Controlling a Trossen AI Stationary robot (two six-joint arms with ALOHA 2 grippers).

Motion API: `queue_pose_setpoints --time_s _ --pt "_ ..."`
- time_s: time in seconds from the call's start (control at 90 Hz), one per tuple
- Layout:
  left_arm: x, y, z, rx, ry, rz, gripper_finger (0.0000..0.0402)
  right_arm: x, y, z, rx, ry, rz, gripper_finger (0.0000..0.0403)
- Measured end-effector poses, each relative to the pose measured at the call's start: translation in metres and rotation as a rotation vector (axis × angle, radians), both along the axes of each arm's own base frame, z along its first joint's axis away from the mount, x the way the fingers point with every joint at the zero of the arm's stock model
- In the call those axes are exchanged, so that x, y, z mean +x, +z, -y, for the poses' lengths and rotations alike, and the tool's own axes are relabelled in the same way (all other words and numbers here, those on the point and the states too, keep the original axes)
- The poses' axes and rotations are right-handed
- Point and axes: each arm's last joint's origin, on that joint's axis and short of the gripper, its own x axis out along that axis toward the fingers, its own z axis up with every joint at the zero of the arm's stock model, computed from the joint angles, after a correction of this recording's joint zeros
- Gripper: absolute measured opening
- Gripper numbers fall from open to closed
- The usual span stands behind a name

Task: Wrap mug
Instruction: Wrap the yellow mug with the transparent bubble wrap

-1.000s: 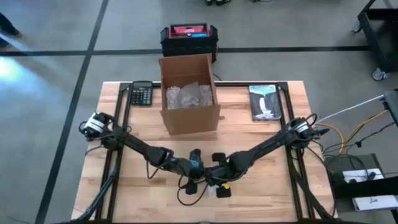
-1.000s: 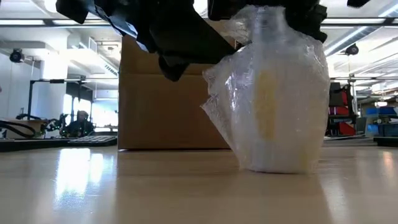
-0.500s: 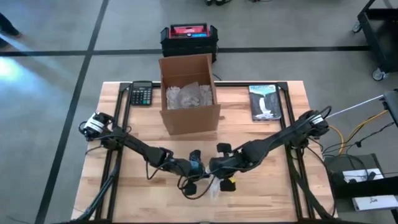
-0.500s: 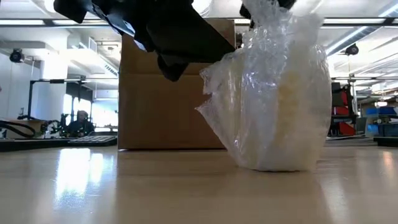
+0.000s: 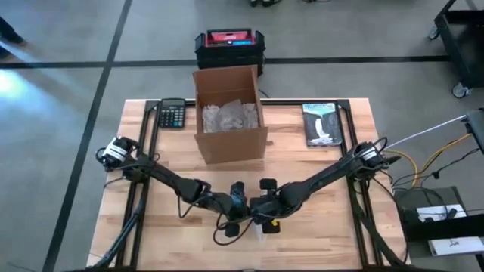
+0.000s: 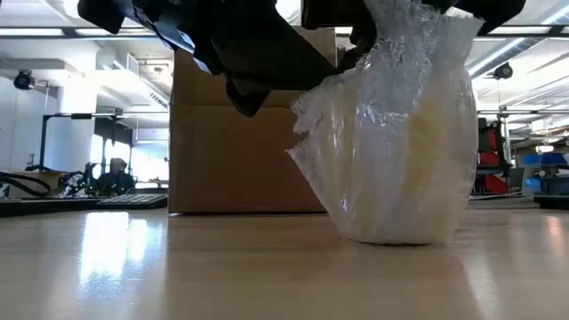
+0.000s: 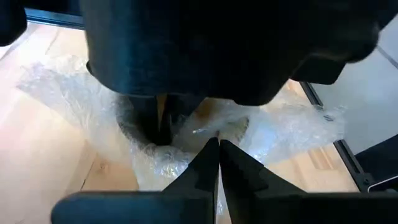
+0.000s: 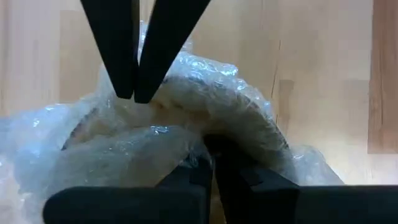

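Observation:
The mug (image 6: pixel 418 142) shows pale yellow through a loose sheet of clear bubble wrap (image 6: pixel 373 116) gathered around it. It stands upright on its base near the table's front middle (image 5: pixel 266 225). My left gripper (image 7: pixel 218 144) comes in from the left and is shut on the wrap at the bundle's top. My right gripper (image 8: pixel 210 160) comes in from the right, directly above the bundle, and is shut in the wrap at the top. The mug's rim and handle are hidden by wrap. My left gripper pinches a gathered fold of wrap (image 7: pixel 205 134) at the top of the bundle between its fingertips. It slants down from the table's left side. The bundle stays on the table. My right gripper's fingers (image 7: pixel 155 121) point down into the gathered wrap (image 8: pixel 186 146) at the mug's top. Wrap hides whether they also have the mug's wall.
An open cardboard box (image 5: pixel 229 113) with crumpled wrap inside stands behind the arms. A calculator (image 5: pixel 172 115) lies at the far left and a picture book (image 5: pixel 321 123) at the far right. Bare wood lies at the front left and front right.
My right gripper rose off the bundle and drew toward the table's right and far side. It then came back down onto the top of the wrapped mug. The wrap's top stood loose meanwhile and is now gathered under it again.

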Motion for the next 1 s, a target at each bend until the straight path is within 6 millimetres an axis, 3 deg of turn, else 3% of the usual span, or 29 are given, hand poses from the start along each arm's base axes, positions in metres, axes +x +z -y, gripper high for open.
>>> queue_pose_setpoints --time_s 0.289,0.489,0.611,1.0 --pt "0.000 0.000 0.000 -0.001 -0.001 0.000 0.0000 -0.017 0.070 0.003 0.158 0.009 0.120 0.0002" --pt "0.000 0.000 0.000 -0.001 -0.002 -0.001 0.0000 -0.022 0.086 0.009 0.123 -0.186 0.212 0.0002" --pt "0.000 0.000 0.000 -0.001 -0.002 -0.001 0.0000 -0.016 0.069 0.007 0.086 -0.241 0.191 0.0002" --pt "0.000 -0.001 0.000 0.001 -0.002 -0.004 0.0000 0.005 -0.016 -0.007 0.017 -0.163 -0.030 0.0002"
